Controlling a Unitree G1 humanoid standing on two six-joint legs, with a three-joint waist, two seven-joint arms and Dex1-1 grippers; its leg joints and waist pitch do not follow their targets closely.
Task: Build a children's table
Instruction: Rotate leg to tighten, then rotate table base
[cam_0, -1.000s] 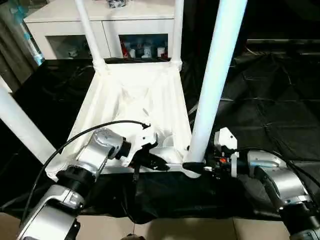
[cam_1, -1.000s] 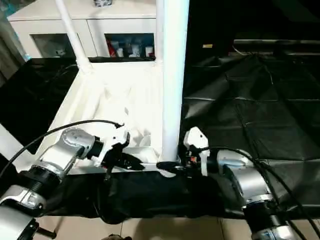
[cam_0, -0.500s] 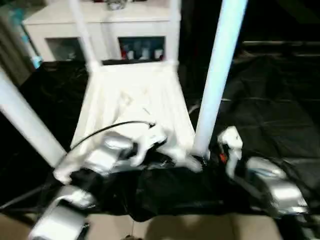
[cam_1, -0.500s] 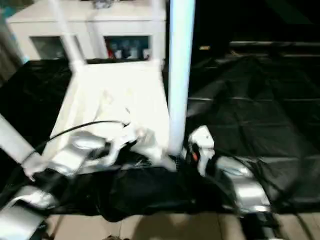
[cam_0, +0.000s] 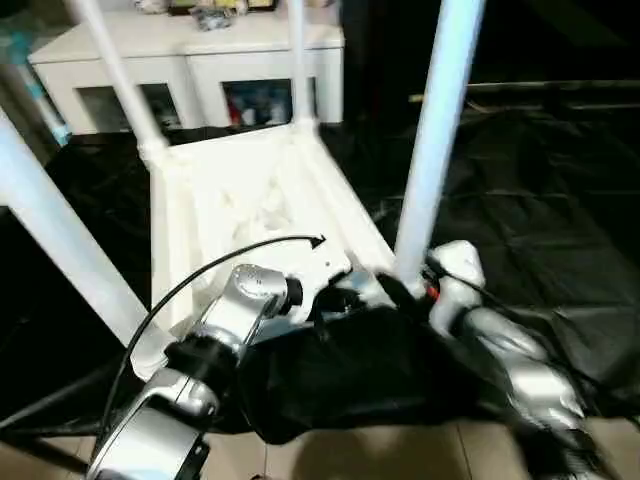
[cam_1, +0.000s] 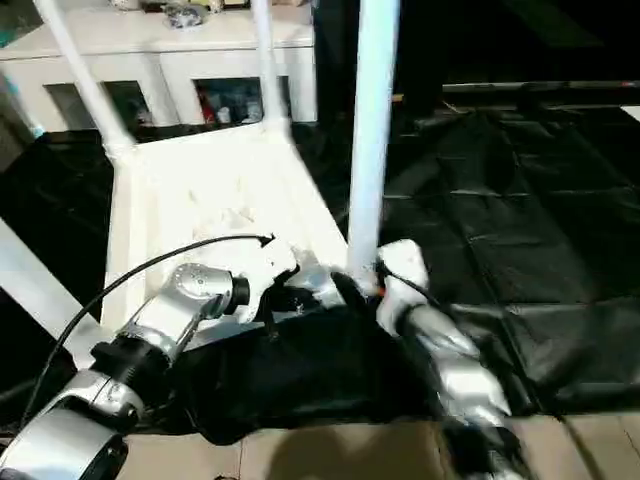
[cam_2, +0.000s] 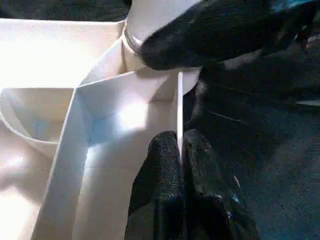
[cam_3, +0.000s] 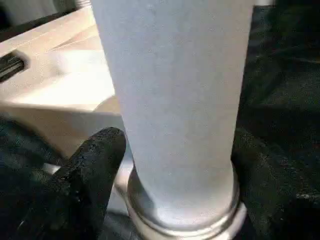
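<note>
The white tabletop (cam_0: 240, 190) lies upside down on black sheeting, ribs showing. Four white legs stand in its corner sockets: two far ones (cam_0: 112, 75) (cam_0: 296, 60), a near left one (cam_0: 60, 235) and a near right one (cam_0: 435, 140). My left gripper (cam_0: 345, 297) is at the near edge. In the left wrist view it (cam_2: 179, 147) is shut on the thin rim wall (cam_2: 179, 105) beside the near right socket. My right gripper (cam_0: 405, 290) is opening around the near right leg (cam_3: 175, 90) just above its flared end, with a finger (cam_3: 92, 167) on each side.
A white cabinet (cam_0: 190, 50) with glass fronts stands behind the tabletop. Black sheeting (cam_0: 540, 200) covers the ground to the right and is bunched under my forearms. Tan floor (cam_0: 400, 455) shows at the near edge. A black cable (cam_0: 200, 275) arcs over my left forearm.
The view has shifted. The tabletop has swung, its far end now further left. The left gripper keeps its hold, the right one is opening at the leg, and the right forearm now points more steeply forward.
</note>
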